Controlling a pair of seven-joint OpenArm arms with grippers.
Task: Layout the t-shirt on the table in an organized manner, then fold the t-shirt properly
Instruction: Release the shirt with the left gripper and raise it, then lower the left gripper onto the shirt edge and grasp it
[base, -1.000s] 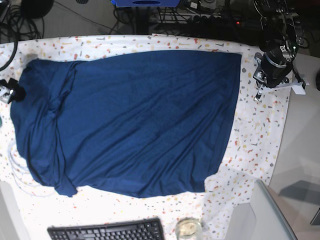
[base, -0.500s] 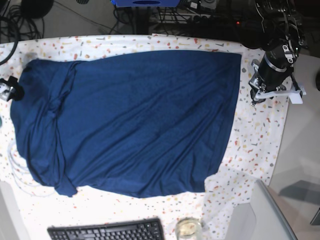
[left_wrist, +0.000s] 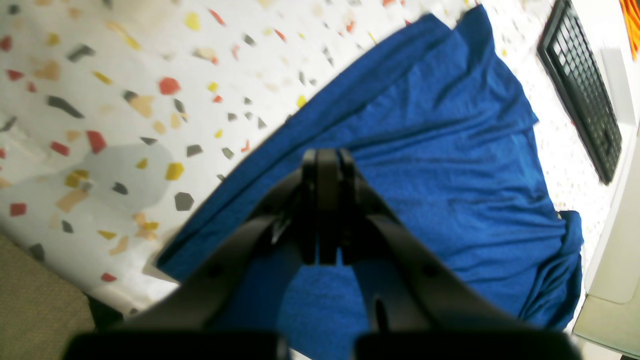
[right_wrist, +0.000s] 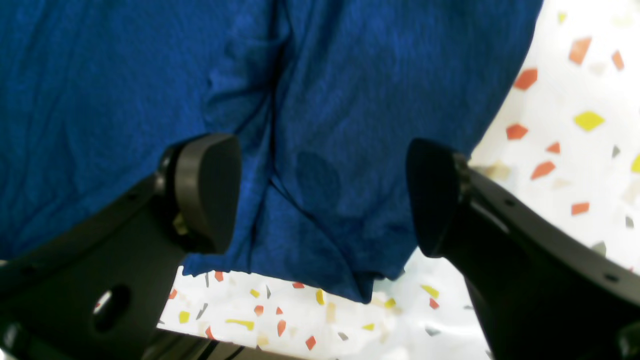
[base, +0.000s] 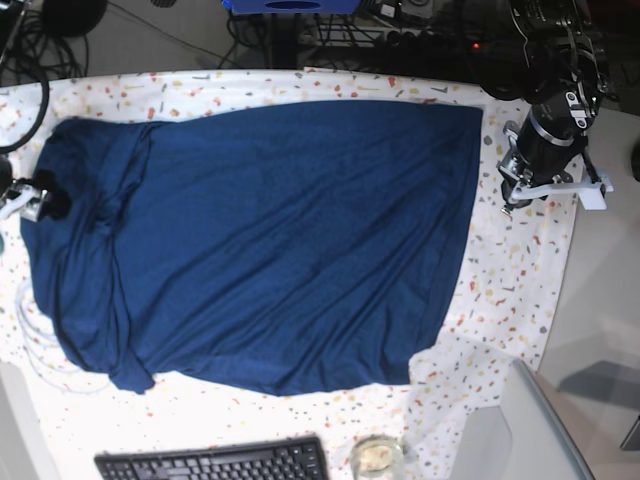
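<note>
The navy t-shirt (base: 260, 240) lies spread flat on the speckled table (base: 520, 270), its hem to the right and its sleeves bunched at the left. My left gripper (base: 510, 192) is just off the hem's far right corner. In the left wrist view the left gripper (left_wrist: 320, 165) is shut, empty, above the shirt's edge (left_wrist: 450, 150) and the table (left_wrist: 125, 100). My right gripper (base: 45, 203) is at the shirt's left edge. In the right wrist view the right gripper (right_wrist: 320, 195) is open, with a creased fold of the shirt (right_wrist: 300, 125) between its fingers (right_wrist: 205, 190).
A black keyboard (base: 210, 462) lies at the front edge and also shows in the left wrist view (left_wrist: 582, 90). A small glass jar (base: 377, 455) stands beside it. A grey panel (base: 530, 430) is at the front right. White cable (base: 30, 340) loops at the left edge.
My right gripper has moved right and slightly forward, onto the shirt's left edge. My left arm turned a little beside the hem corner. The shirt has not moved.
</note>
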